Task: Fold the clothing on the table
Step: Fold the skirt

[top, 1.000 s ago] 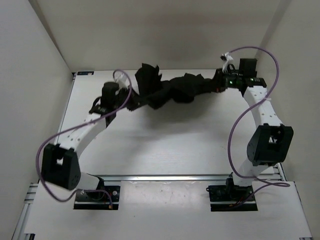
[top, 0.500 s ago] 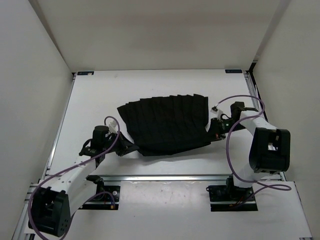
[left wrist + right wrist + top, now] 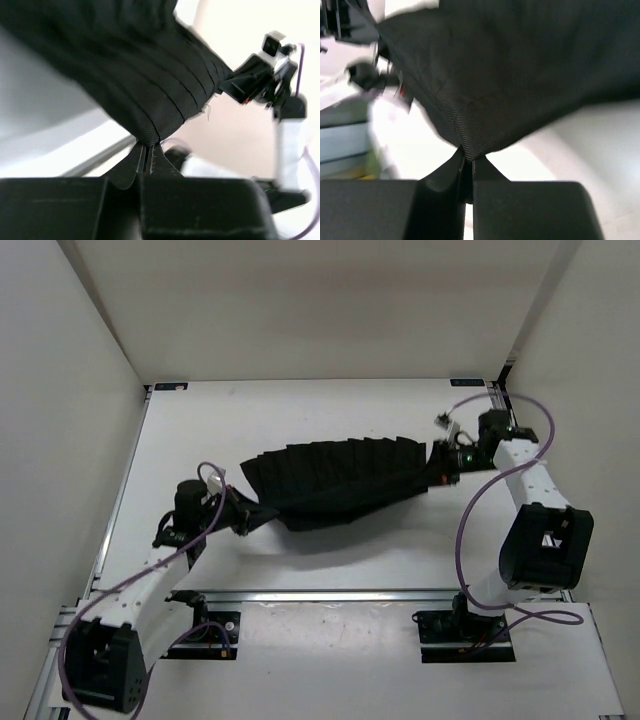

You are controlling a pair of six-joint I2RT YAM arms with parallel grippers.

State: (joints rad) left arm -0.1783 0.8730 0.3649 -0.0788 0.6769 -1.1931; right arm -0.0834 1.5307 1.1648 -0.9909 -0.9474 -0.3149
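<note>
Overhead, clothing [image 3: 340,480] stretched; wrist views (closer): left fingers [image 3: 131,165], right fingers [image 3: 447,172] pinch it.

We see the matte white table [image 3: 300,420], a metal rail [image 3: 330,595] along its near edge; the black clothing [image 3: 340,480] shadows it; whether any cloth touches, we cannot tell.

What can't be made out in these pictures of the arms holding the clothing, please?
- Top view: table beneath the clothing is hidden by it; left gripper and right gripper tips blend into black fabric.
- Left wrist view: clothing cut off by the top edge; background blurred.
- Right wrist view: clothing cut off top and right; left side blurred.
</note>
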